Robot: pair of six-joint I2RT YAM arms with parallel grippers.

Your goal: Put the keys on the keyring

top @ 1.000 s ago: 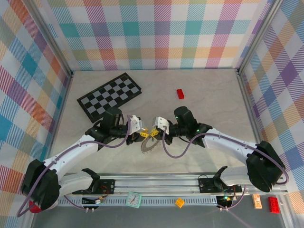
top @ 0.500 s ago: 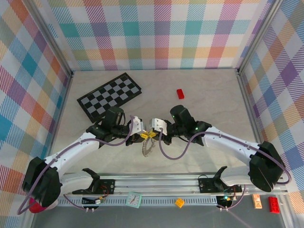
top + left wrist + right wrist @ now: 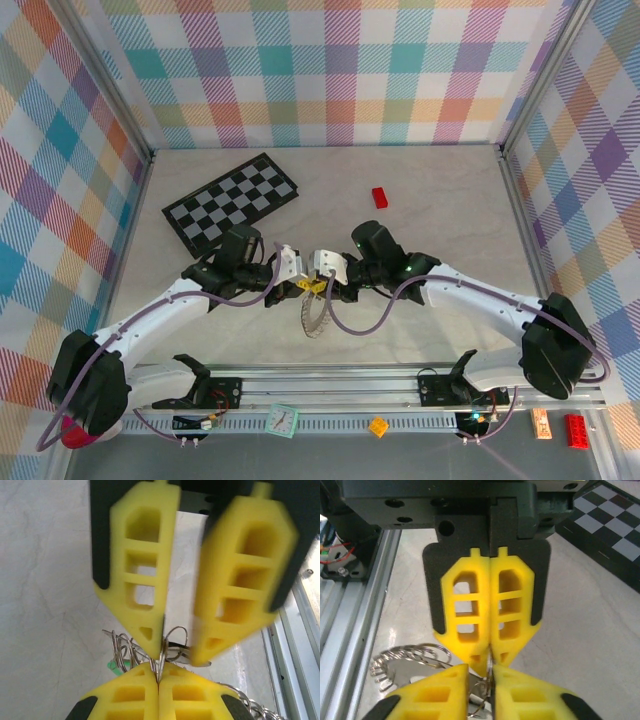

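**At the table's middle: two claws meeting above the keyring**

Nearest the camera, we are looking at a long aluminium rail [image 3: 330, 385] carrying both arm bases. A small teal clock [image 3: 283, 420] is lying on the ledge just in front of it. Just beyond the rail, the wide silvery-grey metal keyring [image 3: 315, 318] with the jagged rim is hanging above the pale marbled table top [image 3: 440, 210]. Its upper end is reaching up to the yellow fingertips.

There the left claw [image 3: 303, 284] and the right claw [image 3: 321, 285] are pointing at each other, tip to tip. From the left wrist we are seeing the left claw closed, with its tips pressed together. A small wire loop [image 3: 175, 636] is clamped between them. Beside the loop a bright green plastic key head [image 3: 116, 666] is peeking out.

From the right wrist we are seeing the right claw partly open, with a thin metal strip [image 3: 489, 661] between its tips. We cannot tell whether that strip belongs to a key or to the keyring.

Farther back, a black-and-grey chequered board [image 3: 230, 203] is lying at a slant on the left. A small red block [image 3: 380, 197] is sitting well apart to the right, and plaid walls [image 3: 330, 70] are closing the far side.
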